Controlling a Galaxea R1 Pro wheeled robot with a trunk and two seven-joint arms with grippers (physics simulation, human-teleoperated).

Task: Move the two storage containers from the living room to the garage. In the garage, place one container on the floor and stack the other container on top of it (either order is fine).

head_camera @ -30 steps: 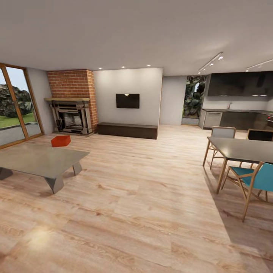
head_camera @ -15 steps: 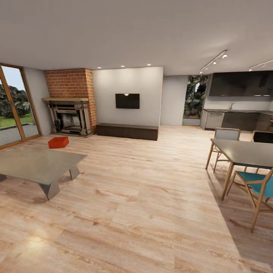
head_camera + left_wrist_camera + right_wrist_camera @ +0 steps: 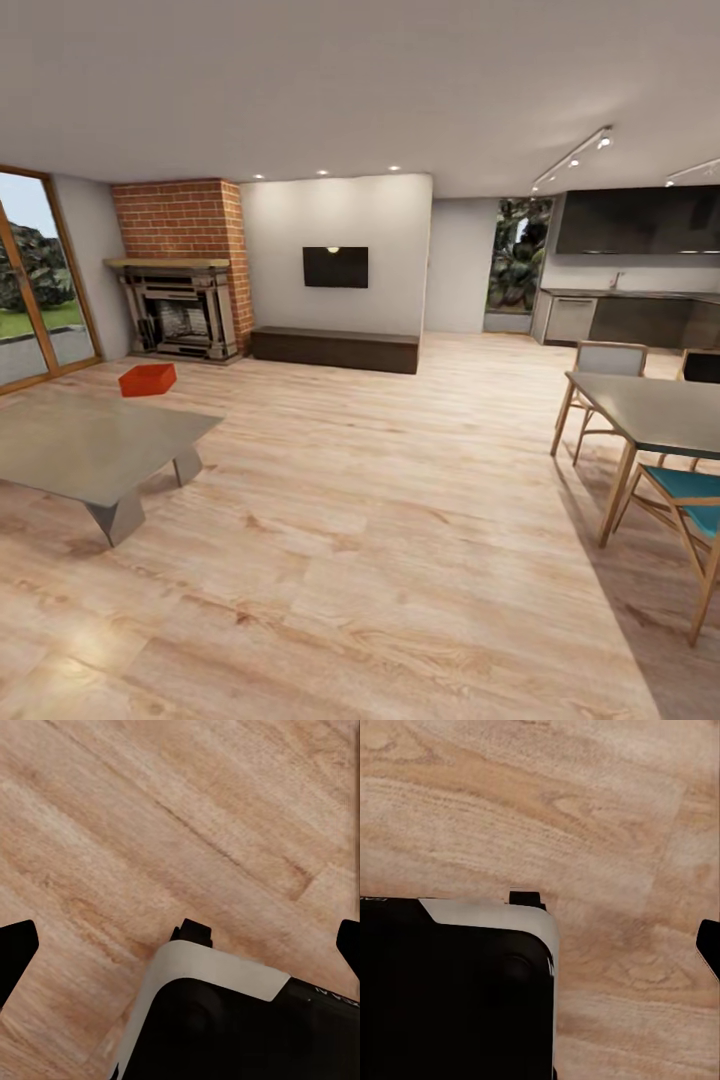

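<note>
Orange-red and shallow, one bin (image 3: 147,380) is sitting on the plank floor (image 3: 380,520) of the living room, at about 9 o'clock in the head view. It is a plain rectangular box with thin walls and an open top, lying just in front of the fireplace (image 3: 182,310) and beyond the far edge of the low grey coffee table (image 3: 95,450), apart from both.

Compared with half a second ago, the whole head view is shifting: the bin, the fireplace and the coffee table are all sitting a little further left and lower, and the dining table (image 3: 650,410) is sliding toward the right edge. That is the camera moving, not the things.

The floor is light wood with long grain and a soft gloss. The chimney (image 3: 180,220) is red brick above a dark ornate hearth. A dark TV (image 3: 335,267) is hanging on the cream wall over a long low bench (image 3: 335,350). Wood-framed glass doors (image 3: 30,280) are standing at 9 o'clock. A teal-seated chair (image 3: 690,520) is at 4 o'clock.

In the left wrist view, two dark fingers (image 3: 16,952) are spread wide at opposite edges over bare planks and the robot's black-and-white base (image 3: 225,1020), holding nothing. In the right wrist view only one finger (image 3: 709,945) shows, so I cannot tell its spread.
</note>
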